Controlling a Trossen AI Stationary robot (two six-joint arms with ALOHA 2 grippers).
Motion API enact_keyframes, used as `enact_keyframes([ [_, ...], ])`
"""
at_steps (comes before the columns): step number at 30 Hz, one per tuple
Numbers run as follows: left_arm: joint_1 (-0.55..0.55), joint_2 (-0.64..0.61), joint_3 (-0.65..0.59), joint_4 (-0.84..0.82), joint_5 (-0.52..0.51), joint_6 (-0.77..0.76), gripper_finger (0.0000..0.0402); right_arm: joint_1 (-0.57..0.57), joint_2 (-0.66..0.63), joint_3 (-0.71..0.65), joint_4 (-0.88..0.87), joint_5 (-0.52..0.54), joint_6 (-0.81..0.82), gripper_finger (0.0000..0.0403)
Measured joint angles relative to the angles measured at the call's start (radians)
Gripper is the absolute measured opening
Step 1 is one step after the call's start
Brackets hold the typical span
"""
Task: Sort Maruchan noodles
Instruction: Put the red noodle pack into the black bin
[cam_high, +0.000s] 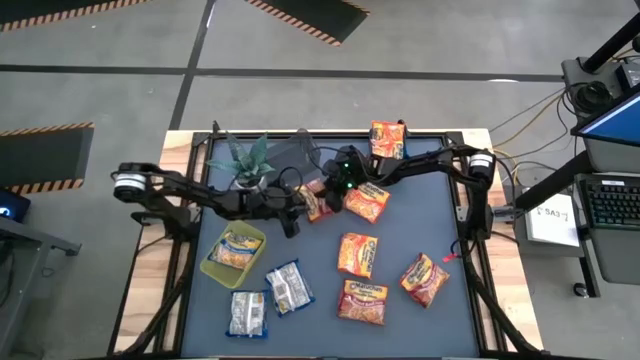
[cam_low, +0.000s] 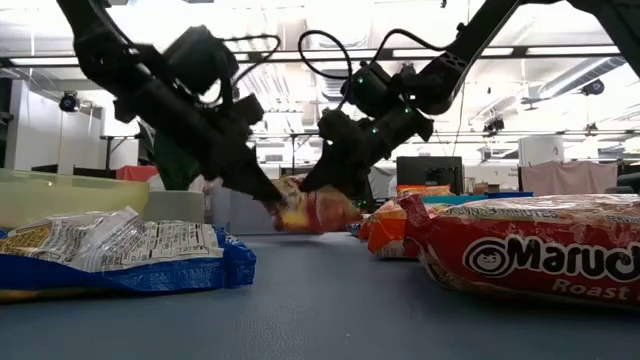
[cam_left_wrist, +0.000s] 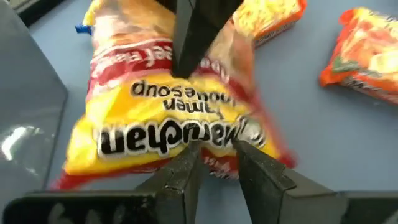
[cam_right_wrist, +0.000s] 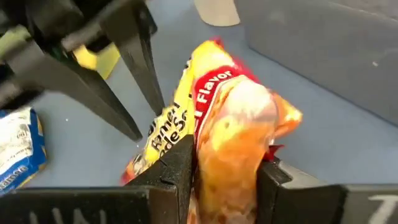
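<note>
An orange-yellow Maruchan noodle packet (cam_high: 318, 204) hangs just above the middle of the blue mat, and only my right gripper is shut on it. My left gripper (cam_high: 300, 210) comes at it from the table's left, my right gripper (cam_high: 335, 192) from the right. In the low view the packet (cam_low: 315, 212) sits between the two sets of fingers. More orange packets (cam_high: 357, 254) (cam_high: 362, 301) (cam_high: 424, 279) lie flat on the near right of the mat. Two whitish packets (cam_high: 288, 287) (cam_high: 246, 313) lie flat at the near left. My left gripper holds its two fingers open near the packet's sealed end edge (cam_left_wrist: 219, 151), slanting down from the table's left. The packet's printed face spreads out beyond the fingers, clear of the mat. My right gripper pinches the packet's opposite end (cam_right_wrist: 229, 155) between its two fingers, slanting down from the table's right. The packet bulges between the fingers (cam_right_wrist: 179, 167) and stands tilted, lifted off the mat.
A yellow-green bin (cam_high: 215, 262) with a yellow packet in it stands at the left. A potted plant (cam_high: 248, 160) and a clear bin (cam_high: 295, 150) stand at the far left. Two more orange packets (cam_high: 367, 201) (cam_high: 387, 139) lie right of the grippers and at the far edge.
</note>
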Motion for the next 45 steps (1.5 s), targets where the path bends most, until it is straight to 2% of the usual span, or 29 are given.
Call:
enact_keyframes([
  [10, -0.005, -0.175, 0.0, -0.038, 0.014, 0.043, 0.0183, 0.023, -0.008, -0.009, 0.0, 0.025, -0.13, 0.0097],
  [14, -0.004, -0.186, 0.001, -0.016, -0.08, 0.053, 0.0216, 0.042, -0.008, -0.009, 0.004, 0.028, -0.188, 0.0097],
  [18, -0.003, -0.163, 0.001, -0.016, -0.094, 0.054, 0.0237, 0.063, -0.008, -0.009, 0.005, 0.031, -0.234, 0.0097],
  [24, 0.004, -0.096, 0.001, 0.036, -0.079, 0.034, 0.0247, 0.101, -0.008, -0.009, 0.009, 0.088, -0.308, 0.0097],
  [29, 0.017, -0.043, 0.0, 0.041, -0.073, 0.01, 0.0248, 0.121, -0.012, -0.009, 0.009, 0.092, -0.336, 0.0097],
  [36, 0.044, 0.009, 0.0, 0.068, 0.068, -0.001, 0.0248, 0.137, -0.033, -0.009, 0.007, 0.129, -0.384, 0.0097],
  [45, 0.045, 0.054, 0.0, 0.076, 0.132, -0.026, 0.0236, 0.141, -0.035, -0.01, 0.01, 0.136, -0.394, 0.0097],
])
